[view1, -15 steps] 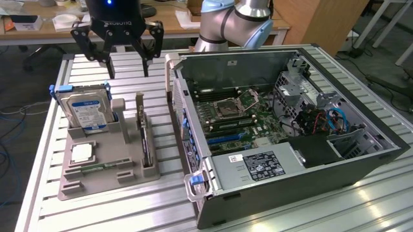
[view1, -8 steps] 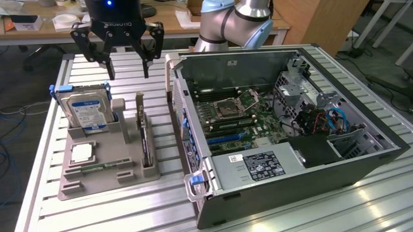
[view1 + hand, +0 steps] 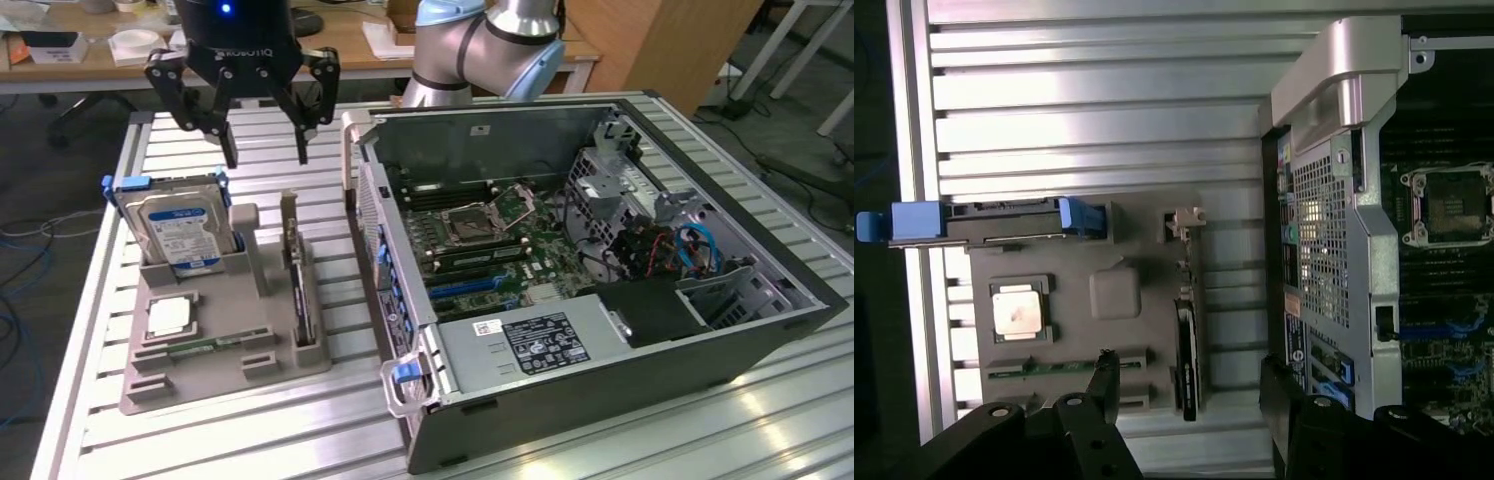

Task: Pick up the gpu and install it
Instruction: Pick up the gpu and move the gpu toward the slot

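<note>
Aluminium slats of the table (image 3: 200, 440) are seen beneath everything, and the claw (image 3: 267, 158) is held high above them, spread wide and grasping nothing. Off to the claw's side, towards the exterior view's right, the open computer case (image 3: 694, 370) is laid out with its motherboard exposed. Below the claw, the grey parts tray (image 3: 200, 375) is spotted. The blue-labelled hard drive (image 3: 180, 230) is stood upright in it, under the claw's outer finger. The gpu (image 3: 296, 290) is set on edge in the tray's slot nearest the case; from the wrist it is lined up in the gap between the two fingers (image 3: 1106, 375), well apart from them. Smaller still, a processor chip (image 3: 167, 318) is seated flat in the tray and a memory stick on its long edge.
</note>
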You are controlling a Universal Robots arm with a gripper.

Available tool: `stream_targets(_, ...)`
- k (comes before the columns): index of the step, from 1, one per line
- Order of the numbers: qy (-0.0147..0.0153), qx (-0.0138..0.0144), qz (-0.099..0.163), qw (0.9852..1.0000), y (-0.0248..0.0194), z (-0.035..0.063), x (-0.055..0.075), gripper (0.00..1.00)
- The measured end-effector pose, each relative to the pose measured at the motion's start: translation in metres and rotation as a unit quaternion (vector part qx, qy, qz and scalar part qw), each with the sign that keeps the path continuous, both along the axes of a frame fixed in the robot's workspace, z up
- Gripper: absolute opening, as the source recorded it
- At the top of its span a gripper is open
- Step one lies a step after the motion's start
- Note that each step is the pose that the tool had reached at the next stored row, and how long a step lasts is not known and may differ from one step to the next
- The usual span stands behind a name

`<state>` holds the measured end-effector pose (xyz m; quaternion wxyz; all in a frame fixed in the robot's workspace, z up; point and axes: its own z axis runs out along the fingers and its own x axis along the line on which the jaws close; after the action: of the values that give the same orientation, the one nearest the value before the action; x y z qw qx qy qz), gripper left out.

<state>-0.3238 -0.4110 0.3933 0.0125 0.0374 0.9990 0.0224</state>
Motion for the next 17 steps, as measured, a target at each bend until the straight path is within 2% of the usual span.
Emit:
stream_targets(7,0.0,0.0,0.0,1.0,-0.0047,0.0,0.0,0.67)
stream_targets(17,0.0,0.0,0.019,0.9998,-0.0072,0.0,0.0,0.67)
